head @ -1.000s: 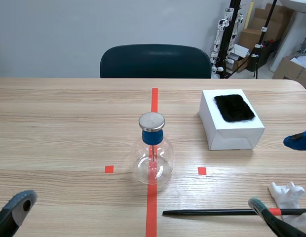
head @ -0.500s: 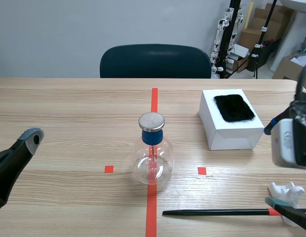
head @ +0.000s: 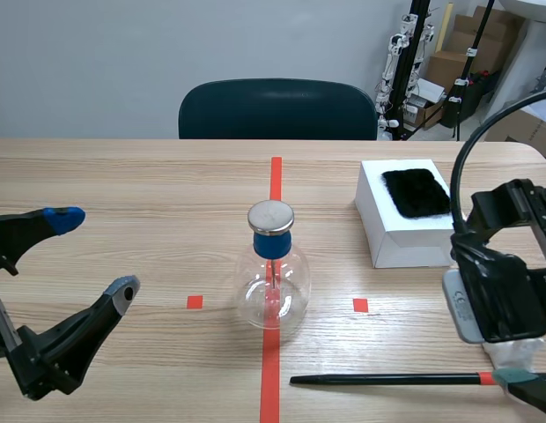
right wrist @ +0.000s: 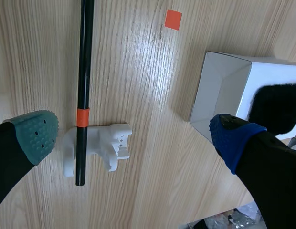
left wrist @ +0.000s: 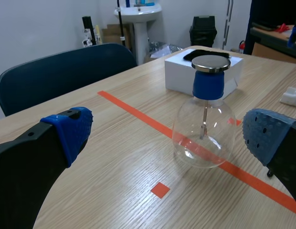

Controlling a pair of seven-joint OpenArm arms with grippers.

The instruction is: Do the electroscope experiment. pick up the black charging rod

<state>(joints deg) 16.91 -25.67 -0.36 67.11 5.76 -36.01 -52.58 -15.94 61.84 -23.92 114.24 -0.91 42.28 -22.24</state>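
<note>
Directly beneath the spread right hand [right wrist: 133,138] lies the black charging rod [right wrist: 84,71].

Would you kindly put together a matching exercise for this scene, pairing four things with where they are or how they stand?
Things:
1. black charging rod
2. electroscope flask
3. black fur pad
4. left gripper

Places or states:
A. on top of the white box
B. standing on the orange-red tape line
C. lying on the table, one end across a white holder
D. open, holding nothing

Pairs: 1-C, 2-B, 3-A, 4-D
</note>
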